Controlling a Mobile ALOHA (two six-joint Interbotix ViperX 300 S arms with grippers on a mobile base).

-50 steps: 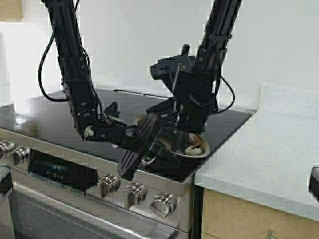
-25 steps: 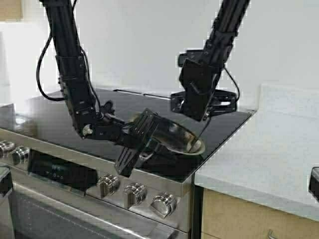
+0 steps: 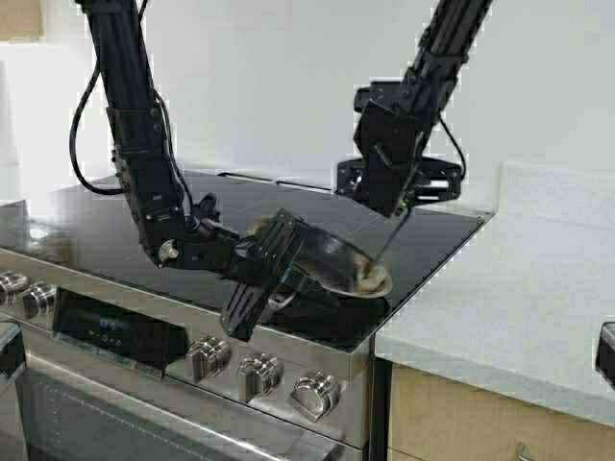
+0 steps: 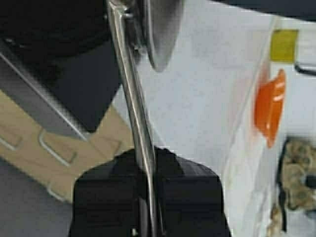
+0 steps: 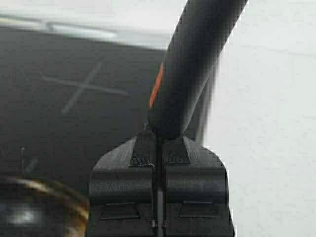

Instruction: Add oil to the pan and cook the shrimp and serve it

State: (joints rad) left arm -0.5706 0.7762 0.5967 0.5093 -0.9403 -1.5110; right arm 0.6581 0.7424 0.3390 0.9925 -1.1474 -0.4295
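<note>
In the high view the left gripper [image 3: 274, 274] is clamping the short metal handle of the pan [image 3: 336, 264], its black ribbed fingers closed tight, and is holding the small round steel pan tilted over the front right part of the glossy black glass cooktop [image 3: 115, 216], the far rim dipping toward the white countertop [image 3: 519, 298]; a pale curled piece, the shrimp [image 3: 370, 280], is lying at the pan's low edge; the right gripper [image 3: 384, 192] is hanging above and behind the pan, pinched shut on a thin dark utensil [image 3: 389, 240] whose shaft is slanting down to the low rim beside the shrimp; brushed metal knobs [image 3: 259, 373] are lining the stove front below. In the left wrist view the left gripper [image 4: 148, 163] is squeezing the slim polished pan handle [image 4: 132, 98] between two flat ridged pads, no gap showing around it; the pan's [image 4: 160, 29] shiny curved underside is showing edge-on beyond the fingers, over the white countertop [image 4: 197, 108], with an orange bowl [image 4: 269, 113] farther off. In the right wrist view the right gripper [image 5: 158, 153] is closed fully, its textured black pads meeting on the utensil, whose smooth, rounded dark handle [image 5: 192, 64] with an orange mark is rising away over the cooktop [image 5: 74, 98]; the pan's browned rim [image 5: 44, 197] is showing blurred near the corner.
</note>
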